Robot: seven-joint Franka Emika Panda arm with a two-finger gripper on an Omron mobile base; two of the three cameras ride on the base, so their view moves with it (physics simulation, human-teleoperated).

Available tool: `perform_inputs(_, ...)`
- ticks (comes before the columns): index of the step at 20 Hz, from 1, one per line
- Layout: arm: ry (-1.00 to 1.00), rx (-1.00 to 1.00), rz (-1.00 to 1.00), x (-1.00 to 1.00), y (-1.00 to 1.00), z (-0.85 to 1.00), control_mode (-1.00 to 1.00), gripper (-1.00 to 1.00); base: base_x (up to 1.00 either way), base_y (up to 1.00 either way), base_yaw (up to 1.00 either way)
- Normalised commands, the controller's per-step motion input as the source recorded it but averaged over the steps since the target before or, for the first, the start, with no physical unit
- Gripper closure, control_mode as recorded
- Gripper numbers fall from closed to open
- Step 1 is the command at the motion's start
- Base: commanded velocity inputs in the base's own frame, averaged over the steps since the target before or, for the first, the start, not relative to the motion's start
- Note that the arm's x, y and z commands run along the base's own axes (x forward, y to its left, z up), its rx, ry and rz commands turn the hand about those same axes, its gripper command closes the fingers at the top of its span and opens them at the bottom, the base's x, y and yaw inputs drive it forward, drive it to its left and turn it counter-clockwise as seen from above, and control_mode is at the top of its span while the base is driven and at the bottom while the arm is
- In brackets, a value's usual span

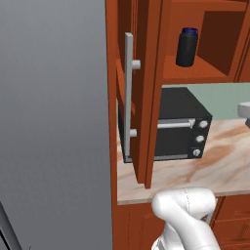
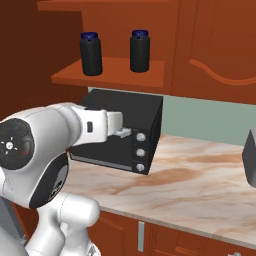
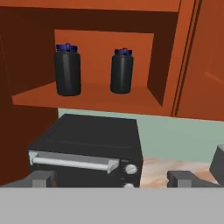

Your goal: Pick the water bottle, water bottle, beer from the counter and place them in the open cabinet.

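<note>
- A kitchen: red-brown wooden wall cabinet (image 2: 200, 47) at 12 o'clock above a marble-patterned bench (image 2: 200, 185).
- Black countertop oven (image 2: 122, 132) with knobs at 7 o'clock on the bench.
- Pale green backsplash (image 2: 210, 117) behind.

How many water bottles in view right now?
2. Both stand upright on the open cabinet's shelf above the black oven: left water bottle, right water bottle, set apart. None visible on the counter.
</note>
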Motion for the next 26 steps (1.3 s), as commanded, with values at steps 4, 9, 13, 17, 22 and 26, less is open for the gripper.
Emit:
perform_inputs(4, 0.00, 0.00, 0.00, 0.00, 0.00, 0.00, 1.00, -1.00, 0.00, 0.00, 0.00)
perform_inputs(9, 0.00, 0.00, 0.00, 0.00, 0.00, 0.00, 1.00, -1.00, -0.70, -0.35, -0.23)
perform_inputs(13, 0.00, 0.00, 0.00, 0.00, 0.00, 0.00, 1.00, -1.00, -0.99, -0.63, -0.43)
perform_inputs(17, 0.00, 0.00, 0.00, 0.00, 0.00, 0.00, 1.00, -1.00, -0.74, -0.47, -0.55)
perform_inputs(22, 0.00, 0.00, 0.00, 0.00, 0.00, 0.00, 1.00, -1.00, -0.24, -0.20, -0.75)
perform_inputs(26, 0.00, 0.00, 0.00, 0.00, 0.00, 0.00, 1.00, -1.00, 0.00, -0.01, -0.86)
